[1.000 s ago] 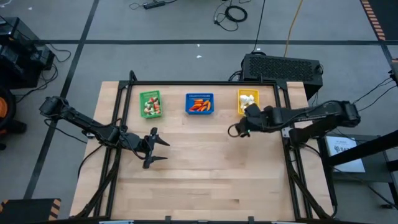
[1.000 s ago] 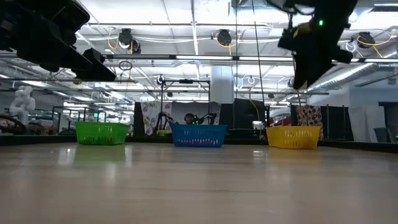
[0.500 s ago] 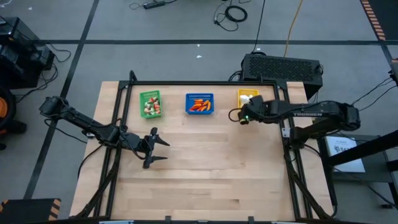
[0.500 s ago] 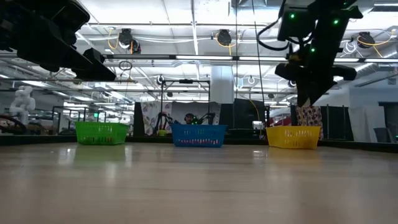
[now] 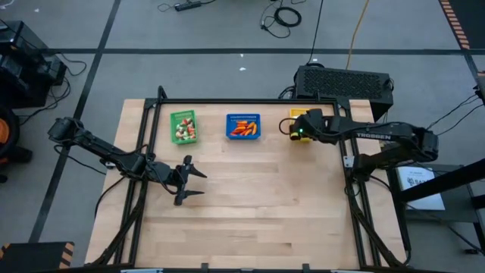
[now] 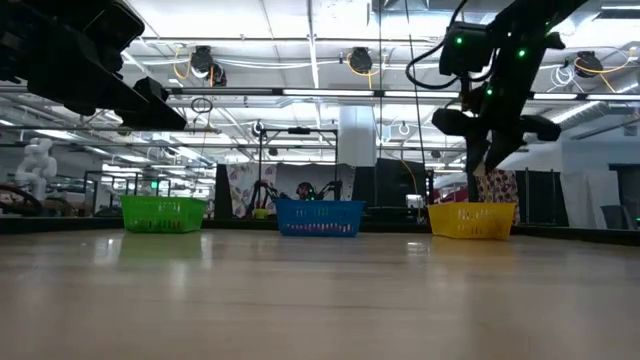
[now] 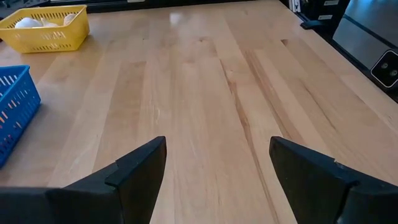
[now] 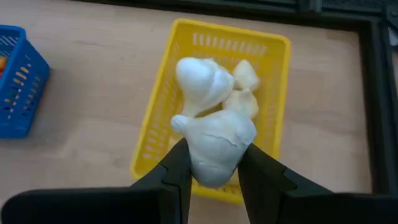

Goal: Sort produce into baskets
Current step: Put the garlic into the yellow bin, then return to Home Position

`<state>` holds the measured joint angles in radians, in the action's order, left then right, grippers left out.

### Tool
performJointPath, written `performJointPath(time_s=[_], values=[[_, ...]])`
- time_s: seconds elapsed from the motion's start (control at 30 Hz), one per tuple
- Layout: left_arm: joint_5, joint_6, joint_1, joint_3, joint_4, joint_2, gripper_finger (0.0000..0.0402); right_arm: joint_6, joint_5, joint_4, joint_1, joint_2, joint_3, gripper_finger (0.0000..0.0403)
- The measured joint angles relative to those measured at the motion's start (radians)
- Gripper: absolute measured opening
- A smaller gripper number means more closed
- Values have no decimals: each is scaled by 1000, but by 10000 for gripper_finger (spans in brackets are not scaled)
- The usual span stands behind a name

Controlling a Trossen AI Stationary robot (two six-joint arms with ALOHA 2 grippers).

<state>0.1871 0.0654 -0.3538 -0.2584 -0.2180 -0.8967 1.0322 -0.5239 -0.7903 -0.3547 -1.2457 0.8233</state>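
Robotics lab or industrial workshop. Wooden table (image 5: pixel 250 205) set on a grey floor (image 5: pixel 189 30) marked with dark tape lines, loose cables (image 5: pixel 282 15) lying across it. Black box (image 5: pixel 345 82) just behind the table, more equipment (image 5: pixel 23 64) off to one side. Seen level across the table: open ceiling with pipes and strip lights (image 6: pixel 300 93), round fixtures (image 6: pixel 360 60), racks and dark stands (image 6: pixel 300 150) in the background, a white figure (image 6: pixel 38 165) at the far edge.

Green basket (image 5: pixel 183 127), blue basket (image 5: pixel 243 127), yellow basket (image 8: pixel 217 106), white garlic (image 8: pixel 214 146).
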Motion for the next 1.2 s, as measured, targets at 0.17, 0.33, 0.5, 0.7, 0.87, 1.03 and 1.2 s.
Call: performJointPath(time_s=[0.17, 0.33, 0.5, 0.7, 0.87, 1.03, 1.2], values=[[0, 0, 0, 0, 0, 0, 294, -55, 5, 84, -40, -8, -33, 115], [0, -4, 0, 0, 0, 0, 294, -57, 5, 82, -72, -38, -35, 154], [0, -20, 0, 0, 0, 0, 294, -59, 28, 96, -91, -84, -35, 191], [0, -20, 0, 0, 0, 0, 294, -126, 79, 135, -98, -101, -35, 222], [0, -21, 0, 0, 0, 0, 294, -175, 116, 123, -98, -72, -11, 230], [2, -21, 0, 0, -8, 0, 294, -209, 200, 126, -98, -40, 39, 230], [11, -21, 0, 0, -41, 0, 294, -216, 346, 152, -67, -32, 86, 230]])
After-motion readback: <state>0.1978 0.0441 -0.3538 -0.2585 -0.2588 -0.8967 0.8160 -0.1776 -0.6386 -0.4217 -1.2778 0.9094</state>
